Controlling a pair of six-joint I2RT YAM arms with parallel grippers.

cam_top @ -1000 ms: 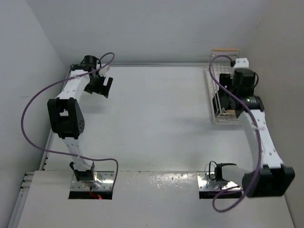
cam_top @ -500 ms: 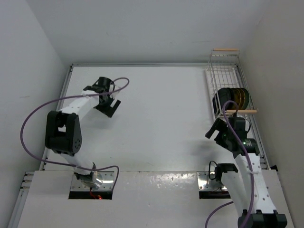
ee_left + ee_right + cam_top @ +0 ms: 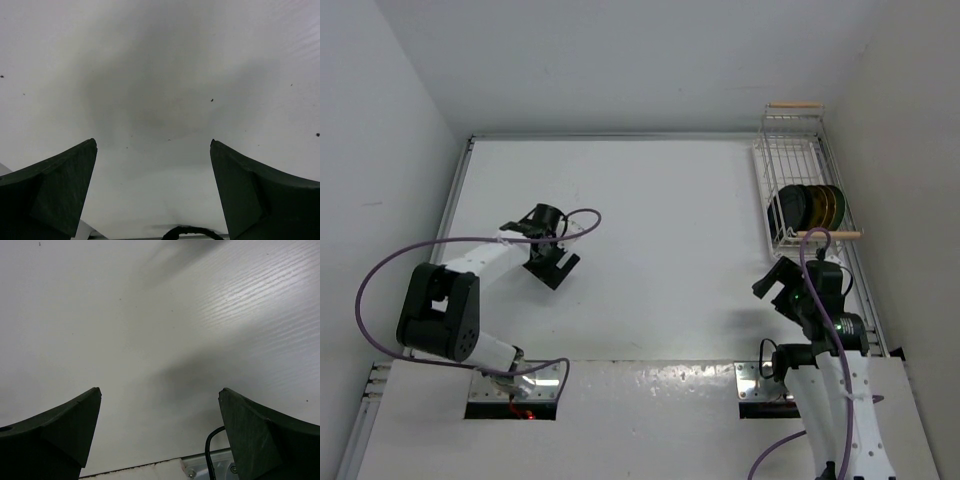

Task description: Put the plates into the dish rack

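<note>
The right hand (image 3: 772, 283) is closest to me, over the white table (image 3: 660, 210), near the front end of the dish rack (image 3: 792, 150). Its two dark fingers (image 3: 55, 432) are spread wide and hold nothing. Over on the left side, the left hand (image 3: 555, 270) hangs above the table, well apart from the rack. It is spread wide too, with nothing in it. The plates (image 3: 807, 207) stand on their edges in a tight row in the rack, just behind the near wooden handle (image 3: 828, 235). Black ones are on the left, yellow ones on the right. The far wooden handle (image 3: 795, 104) is by the back wall.
</note>
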